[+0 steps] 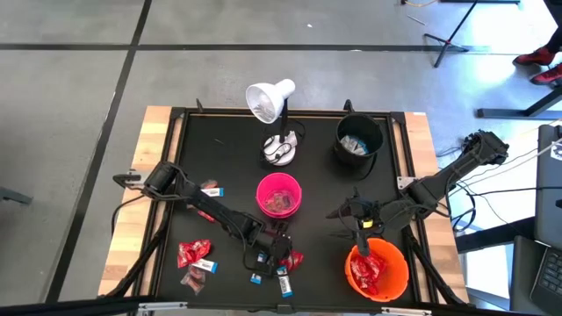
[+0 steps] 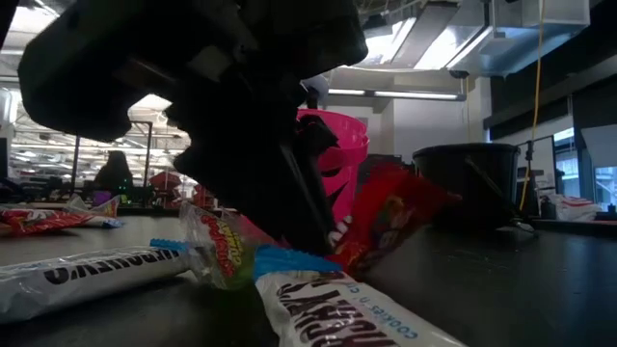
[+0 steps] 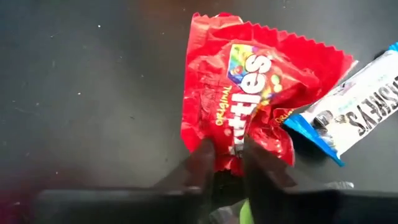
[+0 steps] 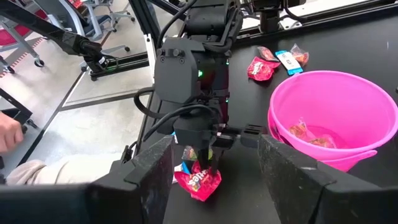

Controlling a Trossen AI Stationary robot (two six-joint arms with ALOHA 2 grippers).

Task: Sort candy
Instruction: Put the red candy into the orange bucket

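Observation:
My left gripper is low over the table's near middle, shut on a shiny red candy packet. A white-and-blue bar lies beside that packet, and another lies in front of it in the low view. More candy sits near the table's left: red packets, a bar and a brown piece. My right gripper hangs open just beyond the orange bowl, holding nothing. My left gripper pinches the red packet between its two fingers at one crumpled end, coming from above and pointing down. The packet stands tilted beside the fingers. Whether its low end still rests on the table, I cannot tell.
The pink bowl holds some candy and stands just beyond my left gripper. A black bucket and a white desk lamp stand toward the far edge. The orange bowl holds red packets. A person's hand shows beyond the table.

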